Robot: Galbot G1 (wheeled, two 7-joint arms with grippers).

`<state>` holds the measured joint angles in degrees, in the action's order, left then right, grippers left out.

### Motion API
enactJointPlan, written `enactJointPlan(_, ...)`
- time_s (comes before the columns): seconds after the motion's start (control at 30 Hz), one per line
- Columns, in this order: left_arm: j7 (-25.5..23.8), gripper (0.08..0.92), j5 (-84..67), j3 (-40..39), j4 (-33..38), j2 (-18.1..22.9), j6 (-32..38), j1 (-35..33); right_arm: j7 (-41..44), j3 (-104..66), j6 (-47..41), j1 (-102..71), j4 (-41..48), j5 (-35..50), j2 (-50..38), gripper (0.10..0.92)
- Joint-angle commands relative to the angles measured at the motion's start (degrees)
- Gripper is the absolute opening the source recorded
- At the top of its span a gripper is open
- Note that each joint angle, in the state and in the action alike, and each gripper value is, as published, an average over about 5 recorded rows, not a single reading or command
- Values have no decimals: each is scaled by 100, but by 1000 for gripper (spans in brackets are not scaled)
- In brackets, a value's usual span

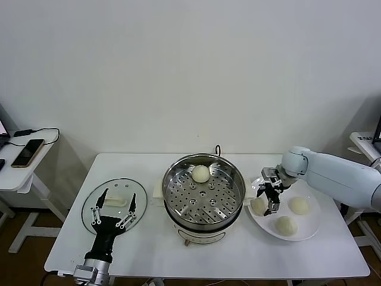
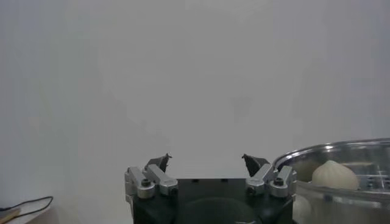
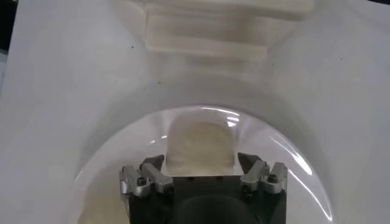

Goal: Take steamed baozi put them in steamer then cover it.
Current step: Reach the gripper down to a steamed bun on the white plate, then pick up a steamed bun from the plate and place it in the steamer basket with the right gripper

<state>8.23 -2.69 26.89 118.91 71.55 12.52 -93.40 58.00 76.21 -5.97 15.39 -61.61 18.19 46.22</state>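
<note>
The steamer [image 1: 178, 173] stands mid-table with one baozi [image 1: 200, 173] on its perforated tray; its rim [image 2: 341, 149] and that bun [image 2: 333, 175] also show in the left wrist view. Three more baozi lie on the white plate [image 1: 309, 229]: a left one [image 1: 258, 205], a far one [image 1: 299, 205] and a near one [image 1: 287, 225]. My right gripper [image 1: 268, 207] is lowered over the left bun. Its jaws straddle this baozi [image 3: 200, 143], open and close to its sides; the bun rests on the plate [image 3: 122, 152]. My left gripper [image 1: 118, 195] hangs open over the glass lid [image 1: 95, 202].
The glass lid lies flat on the table's left side, its white handle [image 1: 116, 201] under the left gripper. The steamer's cream side handle [image 3: 207, 30] lies just left of the plate. A side table with a phone [image 1: 27, 152] stands far left.
</note>
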Motion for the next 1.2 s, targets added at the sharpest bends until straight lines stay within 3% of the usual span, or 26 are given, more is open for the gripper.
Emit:
enactJointPlan(0.03, 0, 823, -2, -5, 9, 2, 4, 5, -74, -33, -11, -91, 54, -19, 67, 734)
enactJointPlan(0.27, 8, 823, -6, -14, 30, 2, 4, 25, 133, 21, -21, 221, -164, -115, -102, 687)
enactJointPlan(0.57, 10, 823, -7, -135, 89, -41, -21, 128, 1345, 452, 115, 2121, -740, -361, -374, 648)
enactJointPlan(0.9, 19, 823, -6, -247, 135, -128, 17, 147, 1728, 1290, -129, 4180, -1667, 842, 313, 645)
enactJointPlan(1.2, 37, 823, 6, -310, 130, -135, 57, 146, 796, 1479, -817, 4224, -2503, 2234, 1161, 644)
